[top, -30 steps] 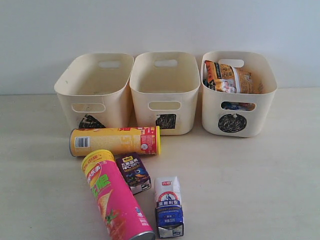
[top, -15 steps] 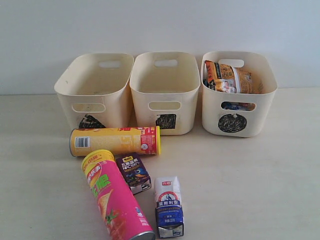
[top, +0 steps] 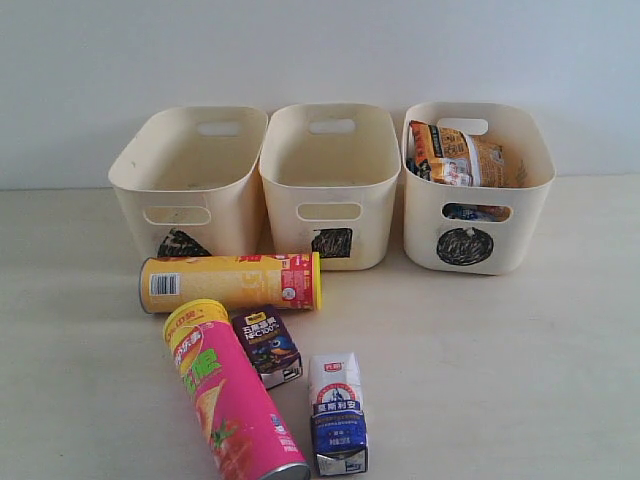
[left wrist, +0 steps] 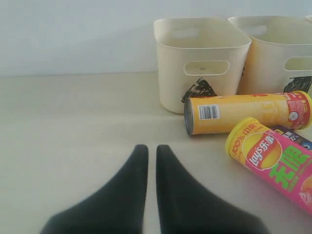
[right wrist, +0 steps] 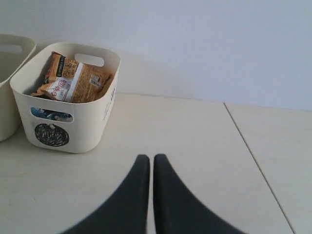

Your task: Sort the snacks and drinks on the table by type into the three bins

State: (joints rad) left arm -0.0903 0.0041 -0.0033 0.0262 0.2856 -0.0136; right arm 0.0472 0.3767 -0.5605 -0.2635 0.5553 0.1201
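Three cream bins stand in a row: triangle bin (top: pixel 190 180), square bin (top: pixel 330 185), circle bin (top: pixel 478 190). The orange-tan bag (top: pixel 462 155) lies in the circle bin, and a blue bag (top: pixel 470 212) shows through its handle hole. The yellow chip tube (top: pixel 232 283) lies on its side before the bins. The pink tube (top: pixel 232 395) lies in front of it, beside the purple carton (top: pixel 267 345) and the white-blue carton (top: pixel 336 412). My left gripper (left wrist: pixel 152 148) is shut and empty, short of the yellow tube (left wrist: pixel 246 113). My right gripper (right wrist: pixel 147 158) is shut and empty, well short of the circle bin (right wrist: pixel 68 105).
The pale table (top: pixel 500 370) stretches right of the cartons. A seam line (right wrist: pixel 253 156) crosses the table in the right wrist view. A plain wall rises behind the bins. Neither arm shows in the exterior view.
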